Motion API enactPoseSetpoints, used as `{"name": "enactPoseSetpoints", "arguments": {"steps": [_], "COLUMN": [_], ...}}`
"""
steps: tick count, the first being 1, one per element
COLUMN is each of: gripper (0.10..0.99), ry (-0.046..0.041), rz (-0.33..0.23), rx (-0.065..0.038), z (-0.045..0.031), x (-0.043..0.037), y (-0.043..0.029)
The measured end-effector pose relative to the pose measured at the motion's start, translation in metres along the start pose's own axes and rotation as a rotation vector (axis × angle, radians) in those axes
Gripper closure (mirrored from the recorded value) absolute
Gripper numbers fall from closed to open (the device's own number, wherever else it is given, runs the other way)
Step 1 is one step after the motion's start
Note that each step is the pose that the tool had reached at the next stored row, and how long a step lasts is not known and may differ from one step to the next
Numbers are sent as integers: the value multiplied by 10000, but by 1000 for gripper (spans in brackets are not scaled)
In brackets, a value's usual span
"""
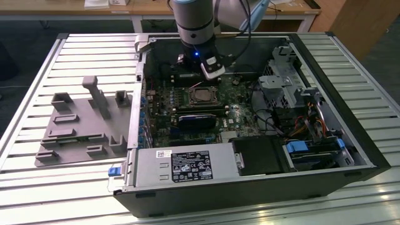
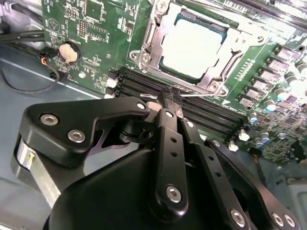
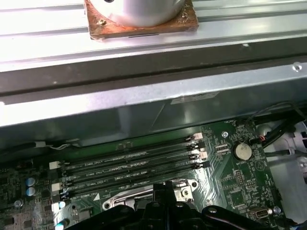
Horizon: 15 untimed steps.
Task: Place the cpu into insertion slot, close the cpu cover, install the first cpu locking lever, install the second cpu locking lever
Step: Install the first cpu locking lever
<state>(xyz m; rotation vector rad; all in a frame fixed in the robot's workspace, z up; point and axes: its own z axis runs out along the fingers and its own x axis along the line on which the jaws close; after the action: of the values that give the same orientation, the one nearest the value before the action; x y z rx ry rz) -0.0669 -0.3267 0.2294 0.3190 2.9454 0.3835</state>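
Slatted table (image 1: 75, 51), open case (image 1: 250, 187), cpu (image 2: 194, 45) in insertion slot (image 2: 224, 53), cover (image 2: 149, 40) down, pincer (image 2: 170, 98) closed

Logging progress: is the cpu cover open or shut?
Shut: in the second wrist view the cpu cover lies flat around the cpu, whose face shows through its window.

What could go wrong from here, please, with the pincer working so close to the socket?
1. The pincer, its tips together, sits right at the thin locking lever beside the cpu cover. If it slips, the springy wire could snap loose.
2. The memory slots lie just under the tips, so pushing down could strike them or the green board.
3. Sideways force on the cover might disturb the seated cpu.
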Motion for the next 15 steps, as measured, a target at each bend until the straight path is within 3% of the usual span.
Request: {"name": "enactPoseSetpoints", "arguments": {"steps": [15], "gripper": [984], "ry": [-172], "rz": [295], "rx": [410], "z": [104], "x": [37], "y": [92]}}
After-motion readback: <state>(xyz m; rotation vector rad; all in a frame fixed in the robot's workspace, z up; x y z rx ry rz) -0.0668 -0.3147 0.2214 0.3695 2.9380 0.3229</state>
